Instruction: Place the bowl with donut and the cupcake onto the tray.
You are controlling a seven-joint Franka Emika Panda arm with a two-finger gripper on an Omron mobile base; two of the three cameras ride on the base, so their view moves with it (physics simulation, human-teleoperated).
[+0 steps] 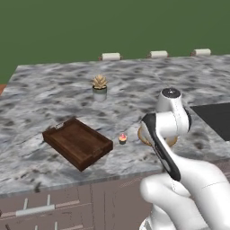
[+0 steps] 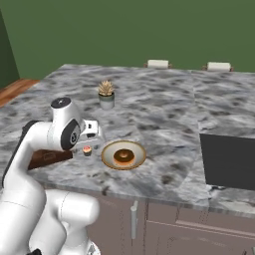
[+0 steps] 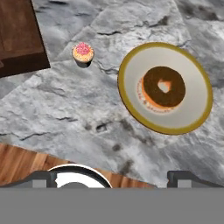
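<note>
Bowl (image 3: 165, 87) is sitting on the marble bench (image 2: 164, 114) near its front edge, and you are looking down on it from the hand view, where it is lying to the right of centre. Inside it the donut (image 3: 164, 86) is resting flat in the middle, ringed by the pale rim. Just beside the bowl, toward the tray, the cupcake (image 3: 82, 53) is standing upright on the bench, apart from both bowl and tray. You are seeing the tray (image 1: 77, 142) lying flat on the bench near the front edge, with nothing on its dark wood; in the hand view only its corner is poking in at the upper left.

Your claw (image 3: 113, 177) is hanging above the bench edge with its jaws spread as wide as they go, and it is gripping nothing; the two dark tips are showing at the bottom of the hand view, well apart from each other and short of the bowl.

Farther back on the bench a potted plant (image 1: 99, 87) is standing upright, well apart from the rest. A dark cooktop (image 2: 229, 160) is lying flush in the bench to the right of the bowl.
</note>
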